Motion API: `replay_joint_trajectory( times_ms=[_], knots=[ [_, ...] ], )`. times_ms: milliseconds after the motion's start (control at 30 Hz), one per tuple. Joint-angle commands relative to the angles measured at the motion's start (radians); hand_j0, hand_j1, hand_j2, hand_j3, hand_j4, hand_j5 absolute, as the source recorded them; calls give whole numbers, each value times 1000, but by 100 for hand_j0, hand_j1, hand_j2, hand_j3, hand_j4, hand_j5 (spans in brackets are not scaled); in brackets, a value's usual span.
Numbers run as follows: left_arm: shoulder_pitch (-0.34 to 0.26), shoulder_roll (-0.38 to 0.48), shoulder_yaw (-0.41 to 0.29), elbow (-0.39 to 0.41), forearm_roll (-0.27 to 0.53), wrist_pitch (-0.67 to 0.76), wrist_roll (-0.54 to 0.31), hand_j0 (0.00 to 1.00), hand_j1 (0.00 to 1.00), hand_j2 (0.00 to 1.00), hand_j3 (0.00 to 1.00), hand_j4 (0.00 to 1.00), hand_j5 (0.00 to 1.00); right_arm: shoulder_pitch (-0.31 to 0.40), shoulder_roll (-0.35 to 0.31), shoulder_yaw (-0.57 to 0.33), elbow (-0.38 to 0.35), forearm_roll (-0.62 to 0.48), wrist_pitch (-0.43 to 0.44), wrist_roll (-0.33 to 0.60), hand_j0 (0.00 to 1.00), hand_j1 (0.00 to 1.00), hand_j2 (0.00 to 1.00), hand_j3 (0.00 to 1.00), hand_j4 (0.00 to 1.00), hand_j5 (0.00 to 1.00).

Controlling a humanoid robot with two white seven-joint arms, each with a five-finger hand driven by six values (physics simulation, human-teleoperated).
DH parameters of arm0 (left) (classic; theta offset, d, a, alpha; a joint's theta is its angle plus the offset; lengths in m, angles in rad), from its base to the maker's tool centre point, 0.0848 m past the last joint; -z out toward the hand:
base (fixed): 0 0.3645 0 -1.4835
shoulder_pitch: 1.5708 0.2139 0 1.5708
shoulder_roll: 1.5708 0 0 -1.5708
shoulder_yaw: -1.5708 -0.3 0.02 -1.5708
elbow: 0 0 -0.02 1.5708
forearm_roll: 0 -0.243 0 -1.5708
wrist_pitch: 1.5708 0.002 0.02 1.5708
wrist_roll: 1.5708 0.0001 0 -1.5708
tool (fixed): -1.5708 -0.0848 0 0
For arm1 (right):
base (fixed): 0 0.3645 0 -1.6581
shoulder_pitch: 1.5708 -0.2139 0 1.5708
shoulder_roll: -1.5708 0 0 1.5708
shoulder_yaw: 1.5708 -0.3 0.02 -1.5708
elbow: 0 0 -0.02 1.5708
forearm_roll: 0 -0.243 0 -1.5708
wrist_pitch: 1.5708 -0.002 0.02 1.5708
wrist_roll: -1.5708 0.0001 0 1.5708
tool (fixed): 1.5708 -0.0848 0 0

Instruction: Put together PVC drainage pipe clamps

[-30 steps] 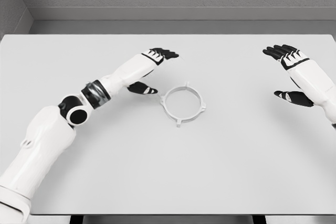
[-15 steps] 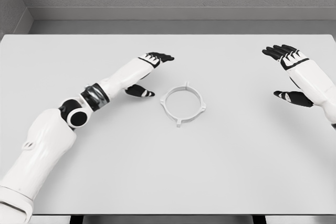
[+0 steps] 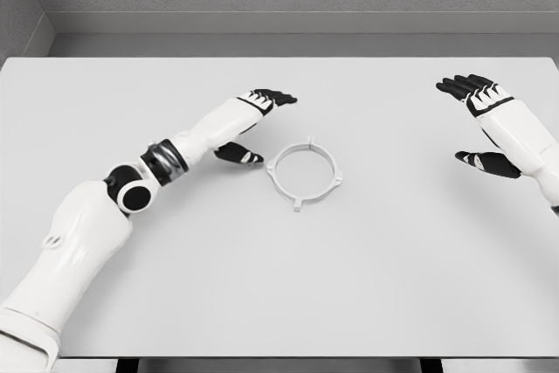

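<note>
Hovering left hand [image 3: 249, 124], fingers spread, empty, just beside clamp ring [image 3: 303, 173] mid-table [image 3: 393, 286].

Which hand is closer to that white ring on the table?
Left. The left hand hovers open just left of the ring, thumb almost at its rim; the right hand is open, far to the right.

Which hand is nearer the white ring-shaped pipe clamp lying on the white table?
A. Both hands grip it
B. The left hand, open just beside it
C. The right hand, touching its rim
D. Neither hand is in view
B: the left hand hovers open just left of the white ring-shaped pipe clamp without holding it, while the right hand stays open far off at the right edge of the white table.
</note>
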State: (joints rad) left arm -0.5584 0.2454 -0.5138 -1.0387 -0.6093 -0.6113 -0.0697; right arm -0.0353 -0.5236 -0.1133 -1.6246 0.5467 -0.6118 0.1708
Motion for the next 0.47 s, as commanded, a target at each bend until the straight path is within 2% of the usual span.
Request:
replay_joint_trajectory(
  times_ms=[0, 33, 100, 200, 267, 333, 433],
  knots=[
    [-3, 40, 60, 12, 10, 0, 1, 100, 100, 100, 100, 100, 100, 0, -1, 0, 0, -7, 1, -2, 100, 100, 100, 100, 100, 100],
    [-31, 78, 72, 31, 10, 0, 1, 100, 100, 100, 100, 100, 100, 0, -1, 0, 0, -7, 1, -1, 100, 100, 100, 100, 100, 100],
    [-90, 230, 81, 63, 16, 0, 1, 100, 100, 100, 100, 100, 100, 0, -1, 0, 0, -7, 1, -1, 100, 100, 100, 100, 100, 100],
    [-89, 393, 109, 66, 23, 0, 2, 100, 100, 100, 100, 100, 100, -2, -1, 0, 0, -7, 1, -1, 100, 100, 100, 100, 100, 100],
    [-92, 425, 130, 115, 39, 0, 7, 100, 100, 100, 100, 100, 100, -2, 0, 0, 0, -7, 1, -2, 100, 100, 100, 100, 100, 100],
    [-83, 448, 133, 200, 152, 0, 7, 100, 100, 100, 100, 100, 100, -2, 0, 0, 2, -7, 1, -1, 100, 100, 100, 100, 100, 100],
    [-84, 453, 135, 261, 168, 0, 7, 100, 100, 100, 100, 100, 100, -2, -1, -2, 2, -7, 1, -1, 100, 100, 100, 100, 100, 100]
  ],
)
